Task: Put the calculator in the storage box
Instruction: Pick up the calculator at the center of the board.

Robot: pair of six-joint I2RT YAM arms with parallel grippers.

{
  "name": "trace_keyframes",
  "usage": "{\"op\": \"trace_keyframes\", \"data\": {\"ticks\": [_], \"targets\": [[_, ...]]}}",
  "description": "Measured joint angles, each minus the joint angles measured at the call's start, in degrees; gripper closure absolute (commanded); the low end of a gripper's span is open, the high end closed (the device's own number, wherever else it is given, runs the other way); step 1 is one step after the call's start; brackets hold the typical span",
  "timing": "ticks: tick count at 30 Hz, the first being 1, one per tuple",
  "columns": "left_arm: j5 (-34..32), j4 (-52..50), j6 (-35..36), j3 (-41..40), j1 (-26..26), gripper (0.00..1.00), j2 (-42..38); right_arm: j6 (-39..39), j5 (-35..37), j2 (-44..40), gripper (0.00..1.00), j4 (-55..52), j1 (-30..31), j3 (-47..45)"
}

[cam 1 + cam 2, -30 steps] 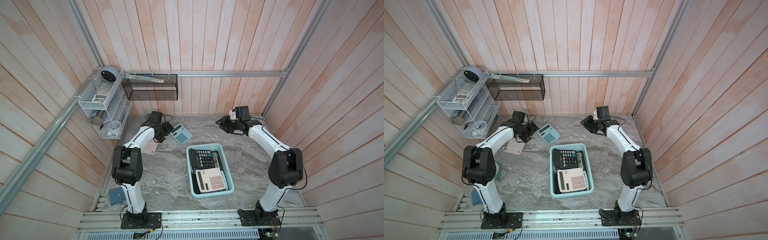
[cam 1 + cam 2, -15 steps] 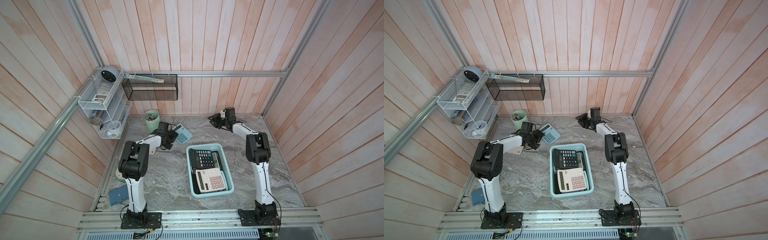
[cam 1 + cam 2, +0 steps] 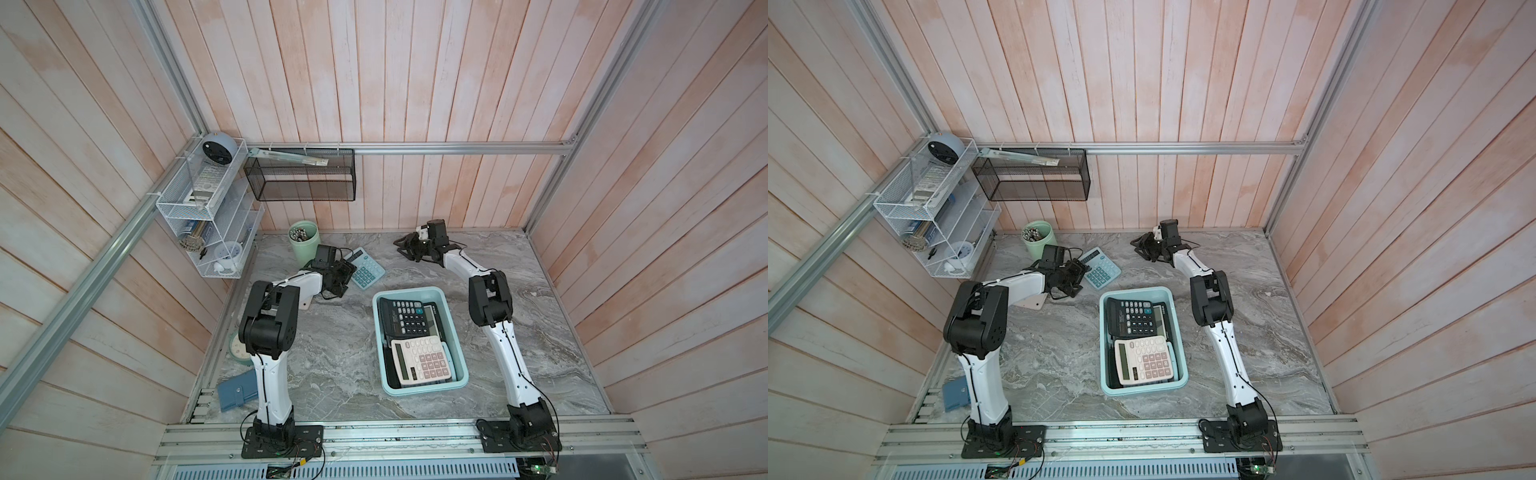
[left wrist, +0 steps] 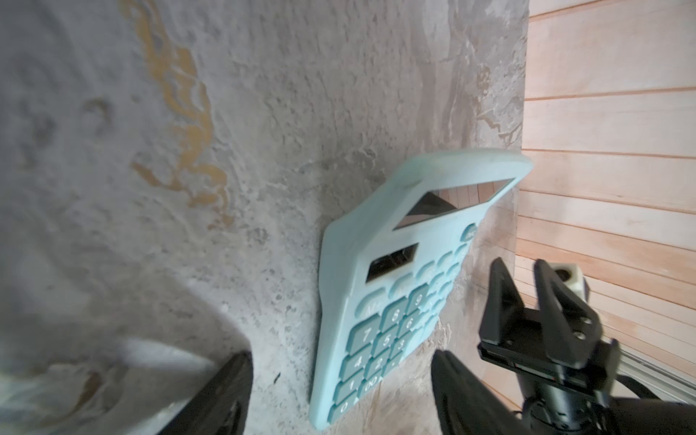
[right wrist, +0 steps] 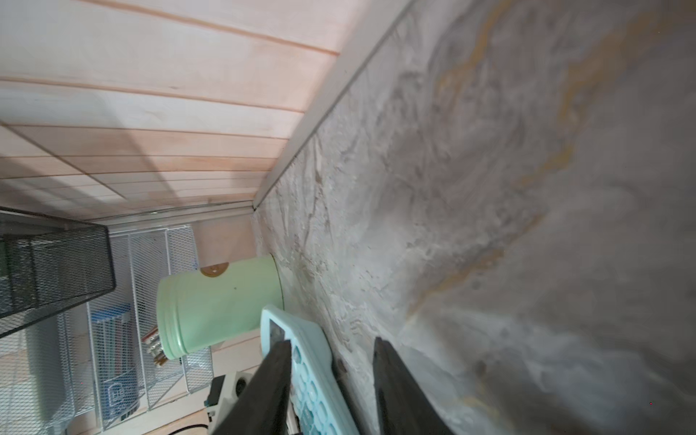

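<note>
Now, on the grey marbled tabletop (image 3: 332, 374), the light teal storage box (image 3: 424, 390) already holds two calculators (image 3: 405, 318). A pale blue calculator (image 3: 368, 272), keys up, lies flat near it. I judge this the grasp: my left jaws stand open astride its end and must close squarely; my right jaws gape, empty.

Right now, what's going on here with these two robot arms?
The left claw sits open at the teal calculator, its fingers straddling one end but not yet closed on it. The calculator lies on the table near the mint cup. The right claw is empty near the back wall, apart from it. The storage box already holds a black calculator and a white calculator.
</note>
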Motion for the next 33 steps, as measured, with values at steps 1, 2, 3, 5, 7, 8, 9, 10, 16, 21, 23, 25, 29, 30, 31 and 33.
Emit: {"op": "trace_keyframes", "data": {"ticks": [1, 2, 3, 5, 7, 8, 9, 10, 16, 21, 23, 25, 29, 30, 31, 33], "targets": [[0.37, 0.35, 0.00, 0.00, 0.09, 0.24, 0.15, -0.17, -0.22, 0.50, 0.58, -0.72, 0.31, 0.13], [0.72, 0.68, 0.00, 0.00, 0.17, 0.24, 0.28, -0.31, -1.05, 1.03, 0.58, -0.57, 0.50, 0.59], [1.01, 0.85, 0.00, 0.09, 0.20, 0.24, 0.39, -0.42, -1.22, 1.20, 0.58, -0.83, 0.74, 1.07], [1.84, 1.57, 0.00, 0.44, 0.31, 0.25, 0.92, -1.14, -2.03, 1.55, 0.58, -2.21, 1.14, 2.16], [2.78, 2.23, 0.00, 1.07, 0.31, 0.26, 1.68, -2.38, -3.04, 1.88, 0.59, -3.58, 1.62, 2.86], [3.37, 2.60, 0.00, 1.57, 0.33, 0.27, 2.19, -3.21, -3.61, 1.95, 0.59, -4.50, 1.97, 3.13], [3.76, 2.93, 0.00, 1.95, 0.33, 0.27, 2.58, -4.07, -4.17, 1.95, 0.60, -5.51, 2.32, 3.30], [4.33, 3.17, 0.02, 2.36, 0.35, 0.27, 3.02, -5.27, -4.98, 1.95, 0.61, -6.51, 2.75, 3.41], [6.36, 2.89, 1.14, 3.78, 0.72, 0.29, 4.13, -13.25, -10.64, -1.51, 0.63, -10.29, 5.18, -2.40], [7.82, 1.57, 2.19, 5.75, 1.22, 0.30, 5.27, -17.92, -13.66, -7.58, 0.67, -12.90, 5.68, -12.46], [8.07, 1.18, 2.60, 6.47, 1.22, 0.30, 5.73, -19.39, -14.10, -8.90, 0.67, -14.38, 5.66, -14.27], [8.22, 0.52, 3.04, 6.97, 1.20, 0.30, 5.84, -20.81, -14.01, -9.84, 0.68, -15.89, 5.49, -15.02], [8.55, 0.09, 3.76, 6.99, 1.40, 0.29, 5.84, -22.34, -13.11, -14.78, 0.67, -16.87, 4.26, -20.39], [8.74, -0.09, 3.93, 7.08, 1.49, 0.30, 5.86, -22.29, -12.76, -16.35, 0.67, -16.52, 3.65, -22.21], [8.98, -0.52, 4.13, 7.43, 1.57, 0.30, 6.01, -21.97, -12.22, -18.03, 0.67, -15.93, 2.84, -24.02], [9.55, -1.68, 4.59, 9.03, 1.70, 0.29, 6.91, -21.29, -11.06, -20.15, 0.67, -14.75, 0.92, -25.70]]}}
